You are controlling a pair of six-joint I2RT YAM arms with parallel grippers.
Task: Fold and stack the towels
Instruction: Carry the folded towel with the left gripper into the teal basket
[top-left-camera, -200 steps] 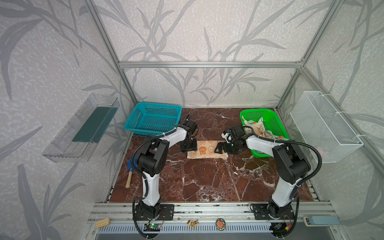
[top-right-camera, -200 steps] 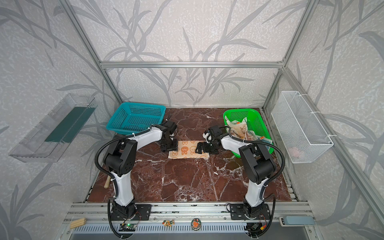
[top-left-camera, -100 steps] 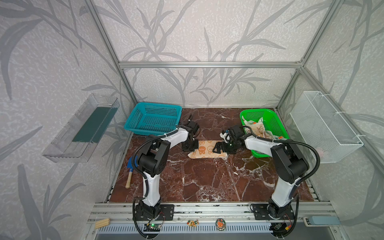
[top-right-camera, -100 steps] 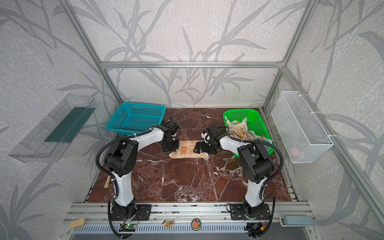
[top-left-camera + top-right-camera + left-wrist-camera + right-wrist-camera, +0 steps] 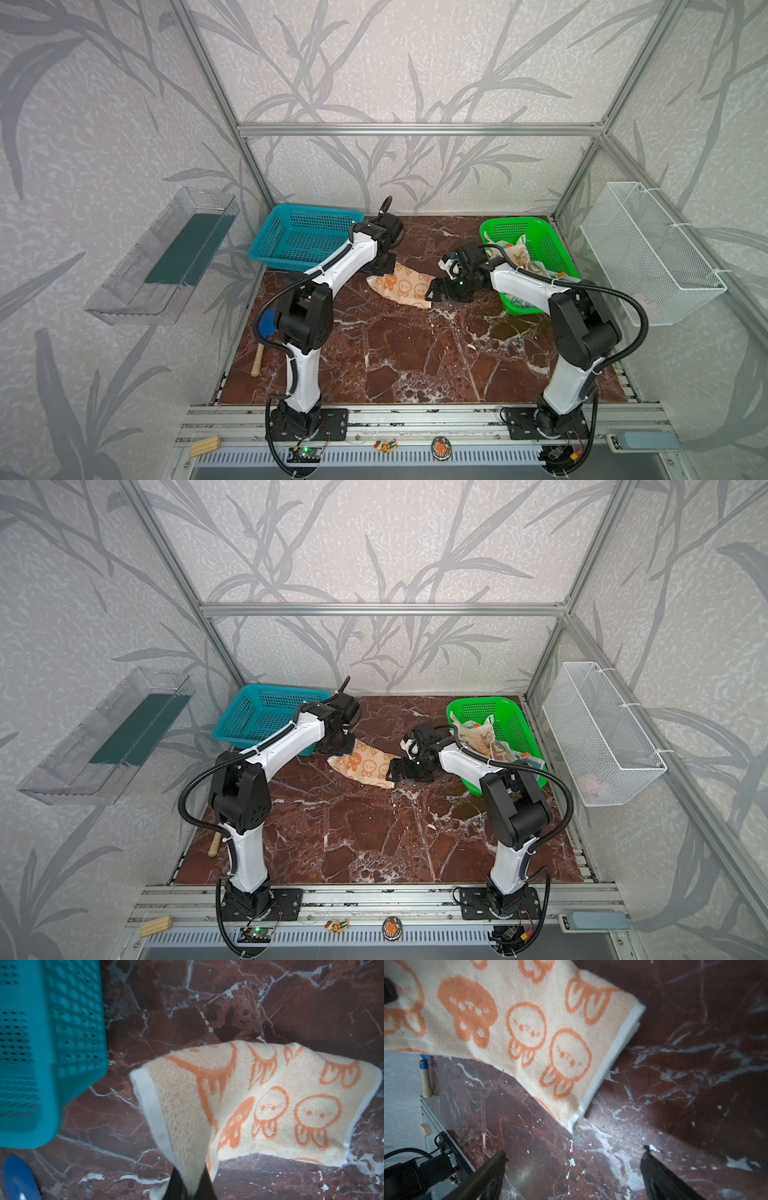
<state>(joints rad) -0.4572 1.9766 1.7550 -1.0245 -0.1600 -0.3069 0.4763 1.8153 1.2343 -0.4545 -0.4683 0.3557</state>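
While tight in left claw (image 5: 191, 1186), orange-bunny towel (image 5: 405, 286) w/ long axis diag. toward right claw (image 5: 575, 1152): wide-open, empty.

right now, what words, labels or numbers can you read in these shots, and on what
No readable text in any view.
orange-bunny towel: bunny figures only, no words.
towels in the green basket: print too small and crumpled to read.
round badge and small figure on the front rail: too small to read.
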